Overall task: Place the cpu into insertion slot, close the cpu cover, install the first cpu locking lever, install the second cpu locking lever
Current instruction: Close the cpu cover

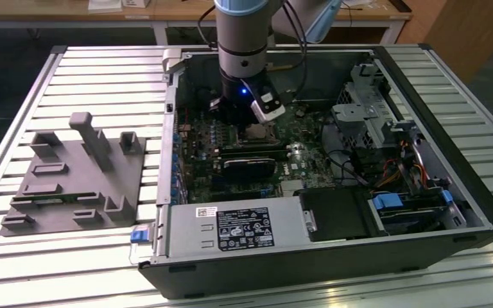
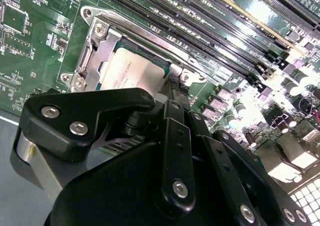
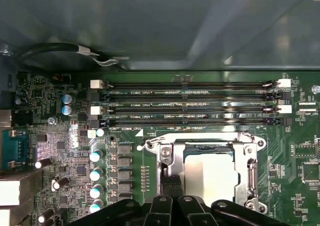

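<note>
Just beside gripper (image 2: pixel 172 86), seated cpu (image 2: pixel 131 72).

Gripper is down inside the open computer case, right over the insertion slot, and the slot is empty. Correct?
Not quite. The insertion slot is not empty: the pale cpu lies in it, as both wrist views show. The rest holds: the gripper is down inside the open computer case, over the slot.

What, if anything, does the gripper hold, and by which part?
Cannot be told: the gripper is at the slot rim beside the seated cpu, hiding any grip.
</note>
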Controlling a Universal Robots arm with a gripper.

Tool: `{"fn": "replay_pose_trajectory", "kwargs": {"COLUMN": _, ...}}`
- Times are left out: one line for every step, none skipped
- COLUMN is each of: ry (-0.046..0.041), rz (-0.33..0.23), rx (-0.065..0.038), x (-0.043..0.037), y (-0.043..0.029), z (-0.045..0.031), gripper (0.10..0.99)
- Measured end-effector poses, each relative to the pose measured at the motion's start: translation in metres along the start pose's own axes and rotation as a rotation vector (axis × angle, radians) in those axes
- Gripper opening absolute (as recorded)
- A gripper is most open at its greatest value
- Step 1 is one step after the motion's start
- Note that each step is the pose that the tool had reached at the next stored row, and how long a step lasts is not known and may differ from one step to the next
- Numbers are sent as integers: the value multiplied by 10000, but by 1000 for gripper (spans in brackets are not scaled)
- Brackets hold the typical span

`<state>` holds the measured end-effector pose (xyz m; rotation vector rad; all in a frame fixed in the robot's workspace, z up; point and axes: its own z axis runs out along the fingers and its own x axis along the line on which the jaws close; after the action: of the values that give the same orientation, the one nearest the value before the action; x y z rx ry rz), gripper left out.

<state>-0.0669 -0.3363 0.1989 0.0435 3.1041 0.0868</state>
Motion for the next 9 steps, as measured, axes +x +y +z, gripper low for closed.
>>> {"fn": "replay_pose_trajectory", "kwargs": {"ry": 0, "rz": 0, "rx": 1, "x": -9, "y": 0, "z": 0, "gripper": 106}}
{"fn": "replay_pose_trajectory", "kwargs": {"ry": 0, "rz": 0, "rx": 1, "x": -17, "y": 0, "z": 0, "gripper": 106}}
{"fn": "replay_pose_trajectory", "kwargs": {"ry": 0, "rz": 0, "rx": 1, "x": -20, "y": 0, "z": 0, "gripper": 106}}
{"fn": "replay_pose_trajectory", "kwargs": {"ry": 0, "rz": 1, "rx": 1, "x": -20, "y": 0, "z": 0, "gripper": 106}}
{"fn": "replay_pose_trajectory", "kwargs": {"ry": 0, "rz": 1, "rx": 2, "x": -20, "y": 1, "z": -2, "gripper": 106}}
{"fn": "replay_pose_trajectory", "kwargs": {"ry": 2, "rz": 1, "rx": 4, "x": -20, "y": 1, "z": -8, "gripper": 106}}
{"fn": "replay_pose_trajectory", "kwargs": {"ry": 1, "rz": 0, "rx": 2, "x": -21, "y": 2, "z": -17, "gripper": 106}}
{"fn": "replay_pose_trajectory", "kwargs": {"ry": -1, "rz": 0, "rx": 1, "x": -22, "y": 2, "z": -29, "gripper": 106}}
{"fn": "replay_pose_trajectory", "kwargs": {"ry": 0, "rz": 0, "rx": 1, "x": -22, "y": 3, "z": -44, "gripper": 106}}
